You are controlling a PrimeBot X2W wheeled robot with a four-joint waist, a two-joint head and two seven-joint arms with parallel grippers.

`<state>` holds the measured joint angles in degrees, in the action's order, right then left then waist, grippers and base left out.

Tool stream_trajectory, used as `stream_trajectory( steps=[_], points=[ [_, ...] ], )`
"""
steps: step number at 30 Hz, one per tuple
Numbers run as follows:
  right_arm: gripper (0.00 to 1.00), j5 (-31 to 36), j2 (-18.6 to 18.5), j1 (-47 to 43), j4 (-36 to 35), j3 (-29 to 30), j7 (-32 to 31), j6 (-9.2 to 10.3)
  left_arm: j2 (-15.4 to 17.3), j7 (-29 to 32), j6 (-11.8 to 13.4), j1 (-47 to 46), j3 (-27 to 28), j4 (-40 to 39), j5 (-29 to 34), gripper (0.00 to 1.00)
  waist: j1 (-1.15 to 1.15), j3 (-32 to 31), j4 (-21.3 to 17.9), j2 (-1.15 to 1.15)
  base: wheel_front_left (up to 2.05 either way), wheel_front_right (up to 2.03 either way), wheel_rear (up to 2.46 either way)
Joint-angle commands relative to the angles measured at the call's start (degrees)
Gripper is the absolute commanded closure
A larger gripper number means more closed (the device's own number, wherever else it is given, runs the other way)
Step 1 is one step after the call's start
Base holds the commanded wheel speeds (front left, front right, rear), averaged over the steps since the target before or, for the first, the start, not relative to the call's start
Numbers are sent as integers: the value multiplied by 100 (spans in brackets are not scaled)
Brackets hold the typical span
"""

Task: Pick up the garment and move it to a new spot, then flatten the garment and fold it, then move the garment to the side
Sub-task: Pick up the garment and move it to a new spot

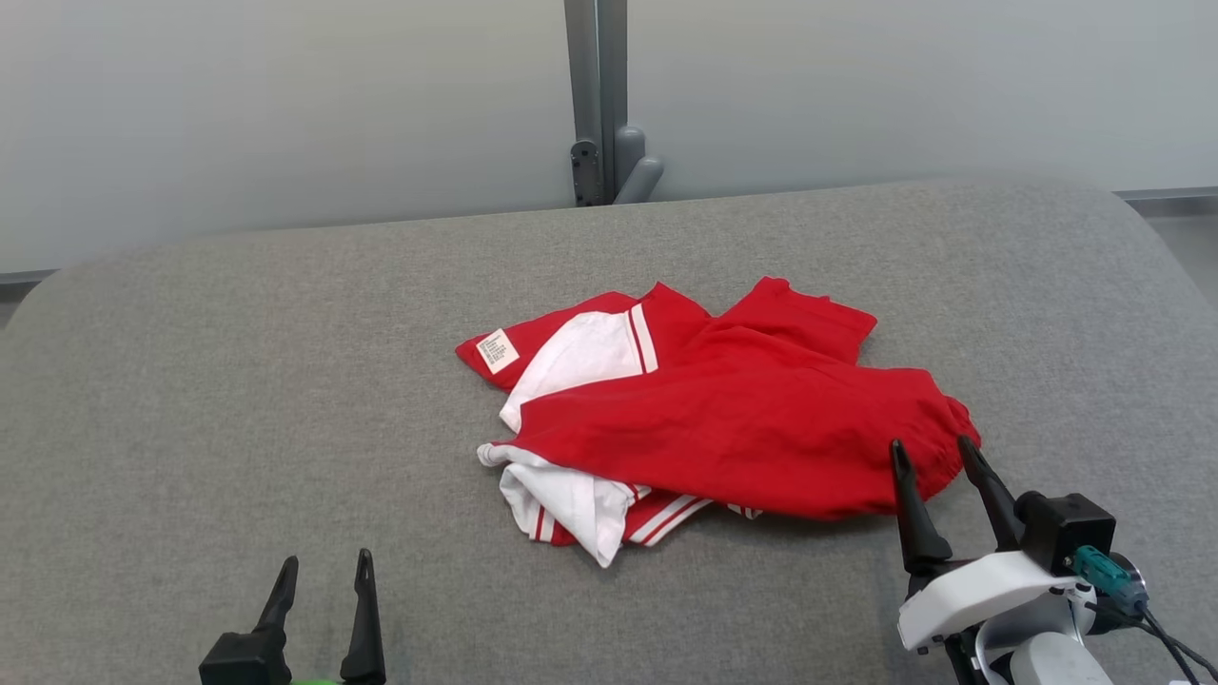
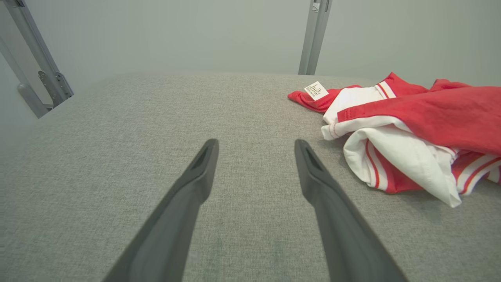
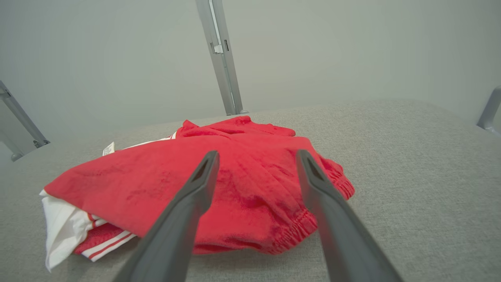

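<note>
Judging the pick-up in hand, we hold left jaws and right jaws apart, empty, the crumpled garment [image 1: 723,419] at the right jaws' tips, rightward of the left jaws; next we should pinch its hem.

A wide table [image 1: 238,381] covered in grey woven fabric, with rounded far corners, spreads across the head view. Behind it, from 9 to 3 o'clock, stands a plain pale grey wall [image 1: 285,105] in soft, even light. At 12 o'clock a grey metal post [image 1: 597,86] rises against the wall, with a small bracket [image 1: 633,166] at its foot. Near 3 o'clock, past the table's edge, a sliver of pale floor [image 1: 1189,252] shows.
</note>
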<state>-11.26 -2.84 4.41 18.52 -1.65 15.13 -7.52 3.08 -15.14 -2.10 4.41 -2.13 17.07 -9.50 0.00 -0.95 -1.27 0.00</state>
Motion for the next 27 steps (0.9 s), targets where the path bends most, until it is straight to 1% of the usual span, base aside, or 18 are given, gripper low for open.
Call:
stream_trajectory(
  steps=[1,7,11,14,16,19,20,21,24,25,26,27],
  points=[
    [0,-33,-15,-57,-19,17,4,7,3,0,-48,43,3,5,47,0,0,-18,62,0,0,0,0],
    [0,-38,-15,5,-7,1,4,6,-18,0,-198,-206,-202,18,-21,0,0,68,91,0,0,0,0],
    [0,17,-16,53,7,13,4,7,-17,0,-308,-447,-609,-88,-76,0,0,153,14,0,0,0,0],
    [0,74,-15,70,22,48,4,7,-17,0,-403,-767,-1065,-21,-67,0,0,236,-70,0,0,0,0],
    [0,93,-15,102,18,57,4,6,-11,1,-443,-1044,-1360,193,-184,0,0,318,-149,0,0,0,0],
    [0,111,-14,214,-3,28,4,6,-9,0,-489,-1717,-1833,502,-201,0,0,510,-309,0,0,0,0],
    [0,103,-17,240,-2,3,4,7,-9,1,-491,-1896,-1975,661,-251,0,0,584,-376,0,0,0,0],
    [0,93,-16,291,3,1,4,7,-8,2,-511,-2304,-2258,983,-329,0,0,691,-481,0,0,0,0],
    [0,81,-14,367,19,-15,4,7,-6,1,-527,-2905,-2592,1526,-489,0,0,826,-629,0,0,0,0],
    [0,81,-14,367,19,-15,4,7,-6,1,-527,-2905,-2592,1526,-489,0,0,826,-629,0,0,0,0],
    [0,67,-17,390,13,14,4,7,-7,5,-530,-3145,-2752,1963,-637,0,0,879,-693,0,0,0,0],
    [0,67,-17,390,13,14,4,7,-7,5,-530,-3145,-2752,1963,-637,0,0,879,-693,0,0,0,0]
  ],
)
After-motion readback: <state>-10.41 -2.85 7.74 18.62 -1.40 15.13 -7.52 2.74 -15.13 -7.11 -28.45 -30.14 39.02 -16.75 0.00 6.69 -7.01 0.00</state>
